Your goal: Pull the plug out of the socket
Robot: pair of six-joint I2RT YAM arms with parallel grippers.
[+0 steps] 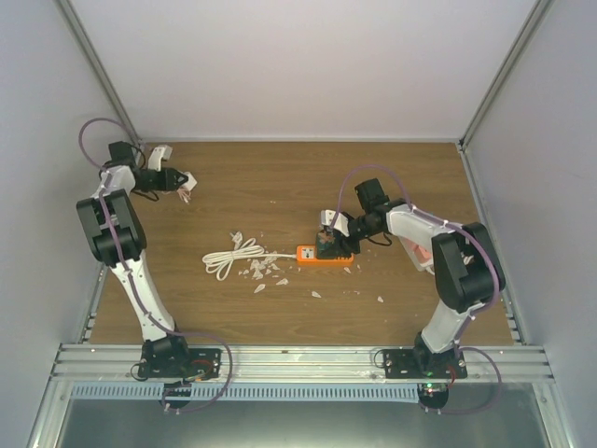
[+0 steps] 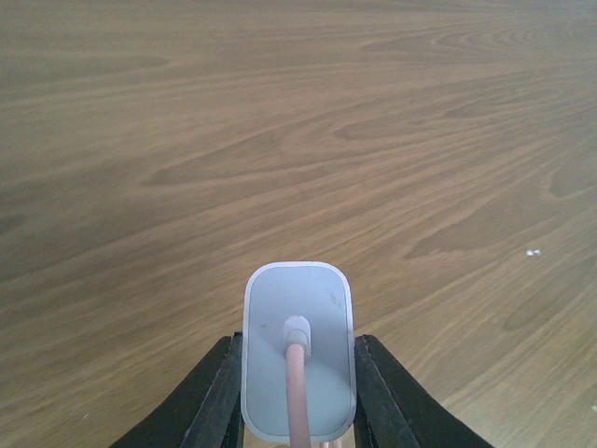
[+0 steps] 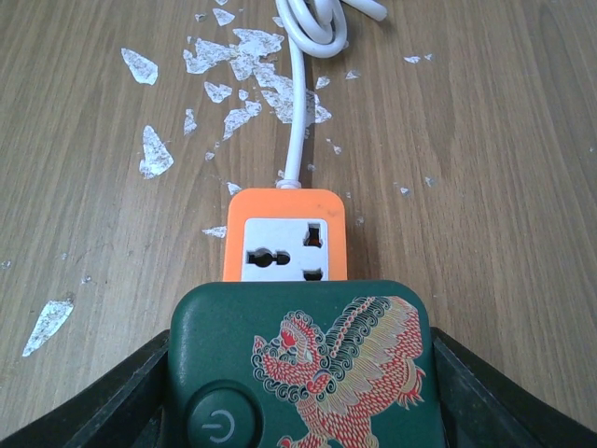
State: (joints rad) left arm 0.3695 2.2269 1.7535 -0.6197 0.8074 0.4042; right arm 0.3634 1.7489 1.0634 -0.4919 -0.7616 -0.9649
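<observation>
Top view: wood-grain desk (image 1: 280,187) inside pale walls. The left hand (image 1: 184,184) is at the far left corner, well apart from everything else, with a small white piece at its tip. The right hand (image 1: 328,233) is at mid-desk, down on the right end of an orange socket strip (image 1: 306,254). A dark green plug (image 1: 327,245) sits on that end between the fingers. A white cord (image 1: 229,257) runs left from the strip into a loose coil. Pale flakes (image 1: 266,273) are scattered mostly left of the strip, around the cord, a few further right. Left wrist view: the left hand (image 2: 298,392) is clenched on a white adapter (image 2: 298,327), rounded and flat-faced, with black fingers (image 2: 216,397) pressed to both its sides. A pink lead (image 2: 297,401) leaves the adapter's middle toward the camera. Bare desk lies beyond. Right wrist view: the right hand (image 3: 298,401) is grasping the green plug (image 3: 303,355), a finger tight against each flank. The plug's top bears a red-and-white beast drawing and a power symbol. It covers the near part of the socket strip (image 3: 284,201). One outlet (image 3: 284,252) shows uncovered just beyond it. Cannot tell whether the pins are seated or lifted. The white cord (image 3: 298,112) exits the strip's far end, with flakes (image 3: 154,154) on either side of it.
</observation>
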